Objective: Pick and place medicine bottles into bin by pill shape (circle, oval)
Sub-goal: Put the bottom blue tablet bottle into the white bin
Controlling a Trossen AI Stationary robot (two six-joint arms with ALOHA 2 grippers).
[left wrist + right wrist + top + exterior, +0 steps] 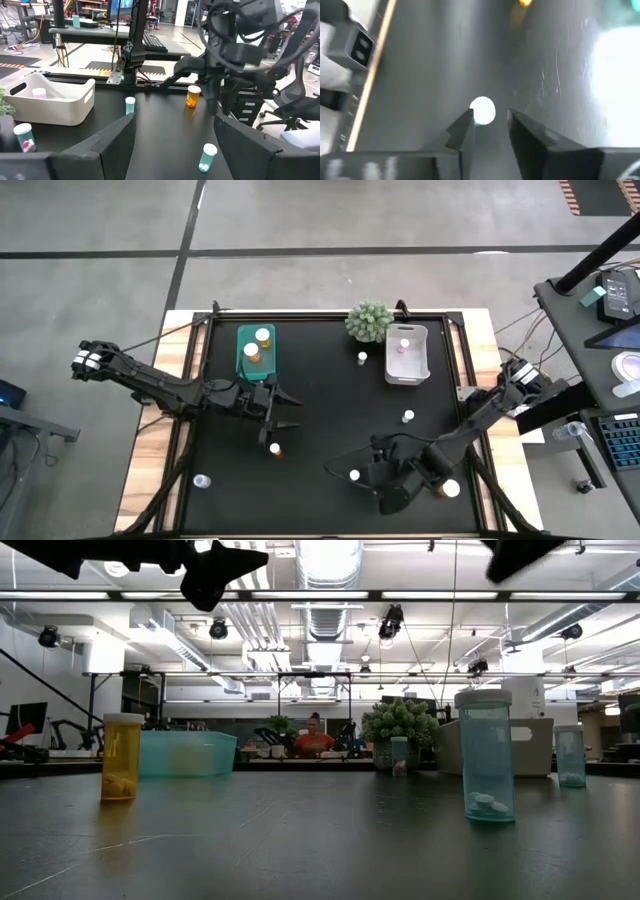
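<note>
From above, the black tabletop (320, 410) carried a teal plastic bin (255, 351) holding two amber bottles, a white plastic bin (406, 354) with one pale bottle, and a spiky green plant ball (369, 321). White-capped medicine bottles (408, 417) stood scattered about. The left gripper (283, 409) hovered wide open and empty above an amber bottle (274, 448). The right gripper (352, 473) pointed at a white-capped clear bottle (354, 476).

At table level, a tall amber bottle (121, 757) and a pale teal bottle (487, 755) stood well apart.

The left wrist camera showed parted fingers (115, 145) holding nothing.

The right wrist camera showed narrowly parted fingers (462, 132) flanking the round white cap (482, 110); contact could not be told.
</note>
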